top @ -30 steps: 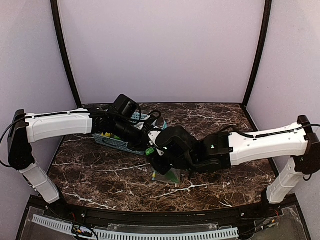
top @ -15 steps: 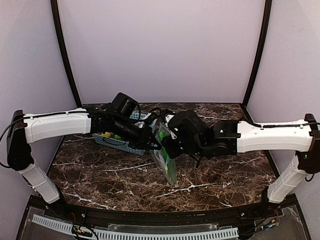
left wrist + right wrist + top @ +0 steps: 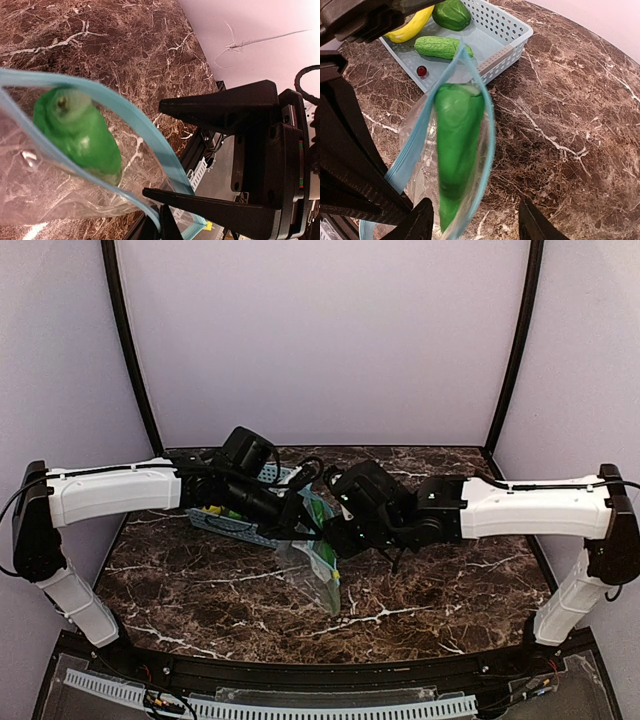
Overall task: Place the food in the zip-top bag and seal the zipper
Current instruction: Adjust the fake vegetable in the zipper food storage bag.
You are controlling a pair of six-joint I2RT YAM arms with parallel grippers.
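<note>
At the left of the top view, the left pincer (image 3: pixel 298 518) reaches across the light-blue slotted plastic basket (image 3: pixel 502 56). It is pressed together on the mouth edge of the clear crinkly zip-top bag (image 3: pixel 322 575), which hangs at frame centre above the dark marbled table (image 3: pixel 450 580). Just right of it, the right pincer (image 3: pixel 475 202) is spread, with a finger on either side of the bag's mouth, and it grips nothing.

By my reckoning, the loading is about a quarter done. One long green cucumber-like piece (image 3: pixel 457 135) sits inside the bag. The yellow plastic banana (image 3: pixel 412 29), the dark green bell pepper (image 3: pixel 451 14) and the second bumpy green cucumber piece (image 3: pixel 439 46) lie in the basket, beside a small red bead (image 3: pixel 421 71). The thin light-blue zipper strip (image 3: pixel 135 117) gapes open, so three items are left to load and the seal is not yet made.

The top view shows how the two arms meet over the bag, but the left arm hides most of the basket's contents. Only the right wrist view, looking down the bag's mouth, shows what waits in the basket at upper left of its frame. Only the left wrist view shows the pinch, at its bottom edge, where the strip runs into the closed tips. It also shows the cucumber's stem end through the plastic. I cannot tell from any view whether the bag's lower end touches the table.
</note>
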